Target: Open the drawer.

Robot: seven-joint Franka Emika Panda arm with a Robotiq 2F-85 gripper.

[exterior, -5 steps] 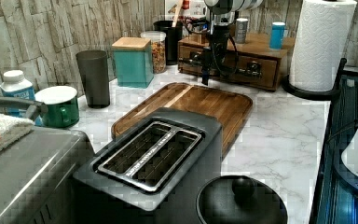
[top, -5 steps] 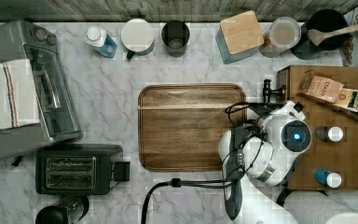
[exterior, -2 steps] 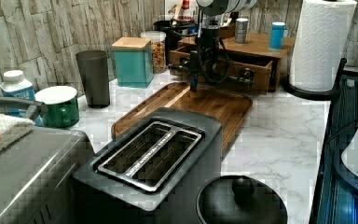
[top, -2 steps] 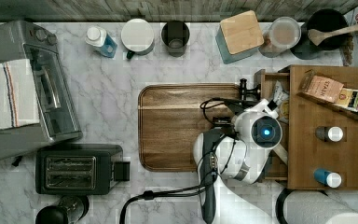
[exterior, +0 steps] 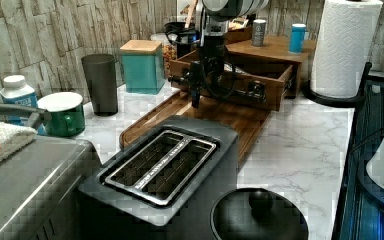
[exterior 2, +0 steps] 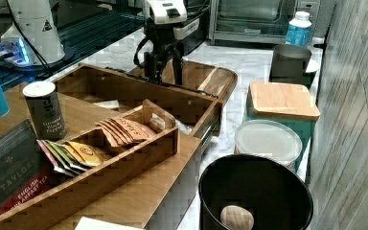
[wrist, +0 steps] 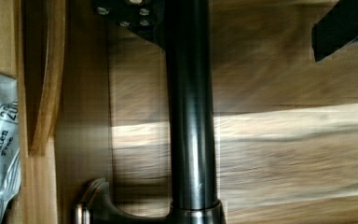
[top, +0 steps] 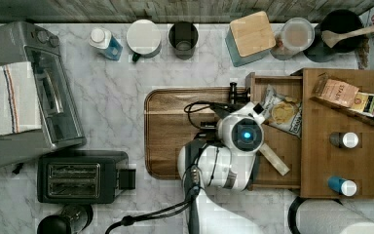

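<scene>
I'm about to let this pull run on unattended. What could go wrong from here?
1. The drawer already hangs out over the cutting board; pulled much further, it might leave the cabinet and tip.
2. The tool is at the bar handle; in the wrist view one finger stands clear of the bar, so the hold may slip.
3. The snack bag lies loose and could shift.

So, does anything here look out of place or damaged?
Nothing looks damaged or spilled. The drawer is pulled out over the cutting board, with a snack bag inside, as the task intends.
</scene>
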